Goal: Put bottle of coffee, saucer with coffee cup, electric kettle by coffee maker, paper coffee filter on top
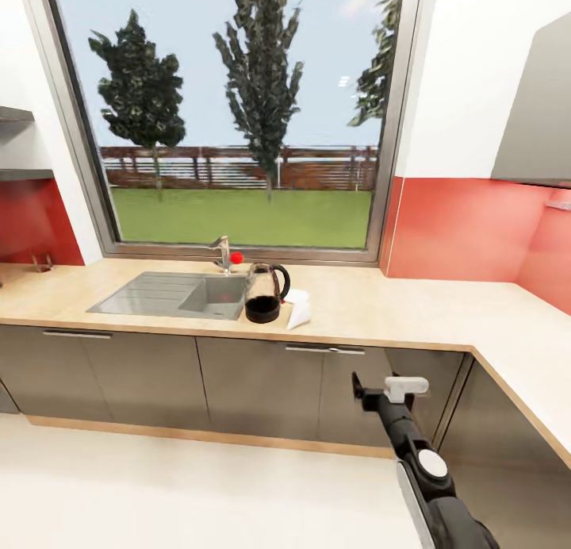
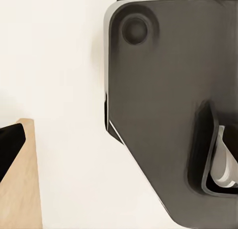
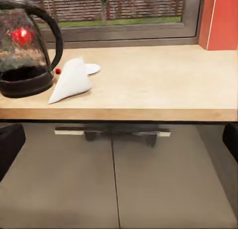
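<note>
Kettle stands on tabletop just right of sink, white filter lying just beside its right. Right gripper hangs below tabletop edge facing cabinet, jaws spread wide, empty. Left jaws' state cannot be told.

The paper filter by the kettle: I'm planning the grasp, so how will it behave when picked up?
The filter rises off the counter as a thin white cone, so it is probably very light and floppy, apt to crumple under a firm pinch. Standing up like that, it may lift rather than slide when the fingers close. It lies close by the kettle, so a sideways approach might nudge that.
</note>
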